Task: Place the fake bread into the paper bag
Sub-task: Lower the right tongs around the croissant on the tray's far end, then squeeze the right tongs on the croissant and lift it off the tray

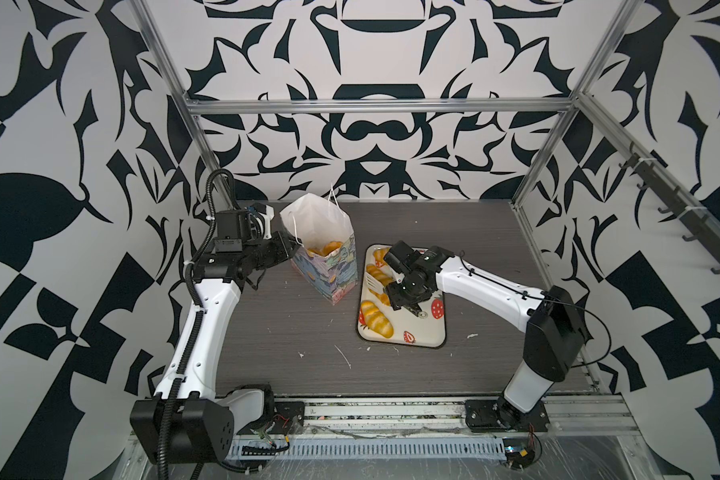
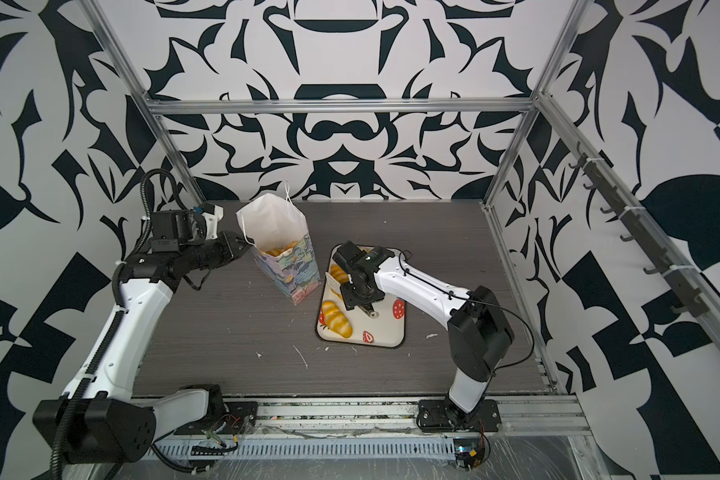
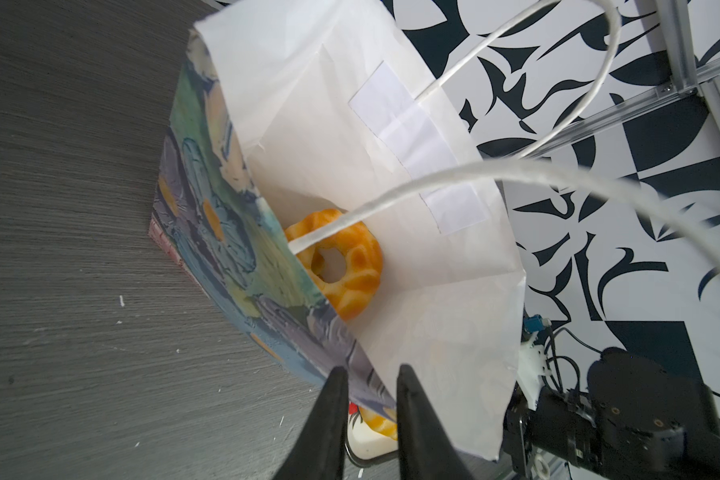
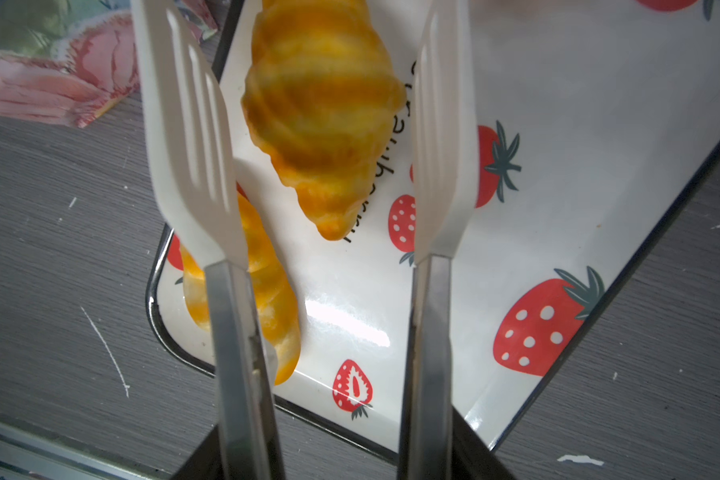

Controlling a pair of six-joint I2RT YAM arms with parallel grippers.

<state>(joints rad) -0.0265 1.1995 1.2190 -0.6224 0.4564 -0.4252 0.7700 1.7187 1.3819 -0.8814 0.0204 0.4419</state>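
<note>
My left gripper (image 3: 371, 370) is part open at the bag (image 3: 350, 124) rim; a doughnut (image 3: 350, 266) lies inside. My right gripper (image 4: 337, 455) grasps tongs (image 4: 192, 137), blades apart, straddling a croissant (image 4: 321, 112) on the tray (image 4: 558, 187). A roll (image 4: 267, 299) lies just beside it.

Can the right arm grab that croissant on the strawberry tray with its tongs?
Probably yes. The right gripper's tongs stand open, one white blade on each side of the croissant, which lies uncovered on the tray; nothing seems to block them.
</note>
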